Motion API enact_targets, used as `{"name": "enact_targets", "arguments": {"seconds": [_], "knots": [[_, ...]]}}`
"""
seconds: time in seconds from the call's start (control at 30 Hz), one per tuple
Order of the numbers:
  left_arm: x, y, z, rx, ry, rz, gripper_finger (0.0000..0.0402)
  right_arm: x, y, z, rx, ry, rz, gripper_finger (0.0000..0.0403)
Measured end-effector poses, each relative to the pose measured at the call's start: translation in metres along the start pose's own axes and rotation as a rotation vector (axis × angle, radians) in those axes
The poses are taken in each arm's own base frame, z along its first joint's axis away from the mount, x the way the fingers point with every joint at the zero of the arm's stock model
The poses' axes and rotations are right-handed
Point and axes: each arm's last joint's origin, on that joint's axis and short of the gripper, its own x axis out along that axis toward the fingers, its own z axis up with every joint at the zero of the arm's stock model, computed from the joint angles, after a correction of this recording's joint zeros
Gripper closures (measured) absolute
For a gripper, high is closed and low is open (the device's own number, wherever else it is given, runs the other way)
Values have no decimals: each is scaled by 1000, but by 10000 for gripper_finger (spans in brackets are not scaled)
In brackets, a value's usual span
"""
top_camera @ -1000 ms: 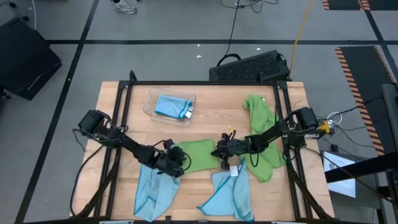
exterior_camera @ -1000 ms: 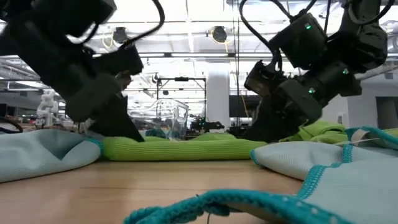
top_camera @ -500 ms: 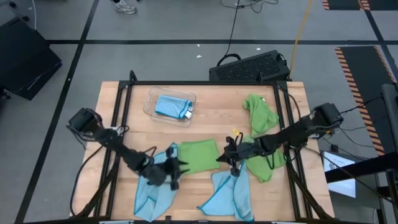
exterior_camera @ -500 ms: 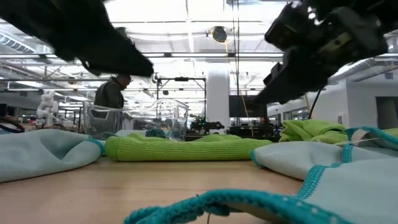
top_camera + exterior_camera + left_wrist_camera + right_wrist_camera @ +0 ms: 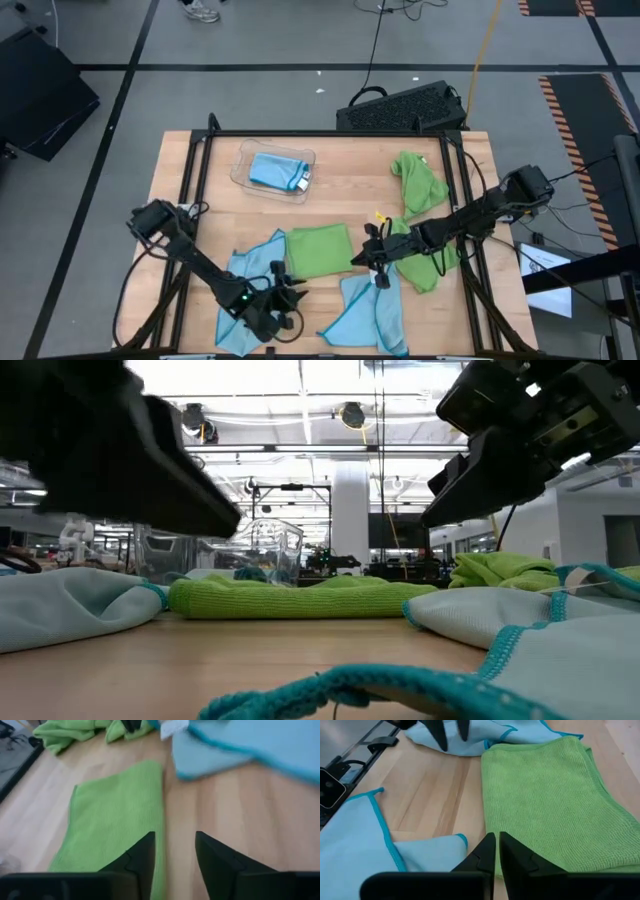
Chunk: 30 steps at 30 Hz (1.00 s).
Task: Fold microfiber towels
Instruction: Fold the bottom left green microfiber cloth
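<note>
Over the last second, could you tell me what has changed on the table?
Both grippers have let go of the folded green towel and lifted. The left gripper drew back toward the table's front edge; the right gripper backed off slightly. The towel lies flat; the other towels and the clear tray stayed put.

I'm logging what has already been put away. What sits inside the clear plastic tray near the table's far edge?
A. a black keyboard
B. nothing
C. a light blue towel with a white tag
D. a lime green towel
C: the high view shows a folded light blue towel with a white tag lying in the clear plastic tray.
</note>
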Motion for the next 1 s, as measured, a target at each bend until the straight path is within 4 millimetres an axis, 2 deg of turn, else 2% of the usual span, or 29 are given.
{"name": "enact_targets", "arguments": {"seconds": [0.1, 0.27, 0.4, 0.67, 1.0], "knots": [[11, -2, -4, 36, 30, 15, 222, 0, 0, 0, -1, 2, 0, 374], [26, 8, -10, 20, 109, 24, 161, 0, 0, -1, -6, 12, -2, 364], [37, 21, -12, -13, 184, 26, 149, 0, 0, -1, -4, 15, -3, 360], [50, 36, -13, -55, 271, -38, 202, 0, 1, -1, -4, 9, 2, 359], [50, 36, -17, -39, 304, -51, 326, 1, 3, -5, -11, 39, 4, 357]]}}
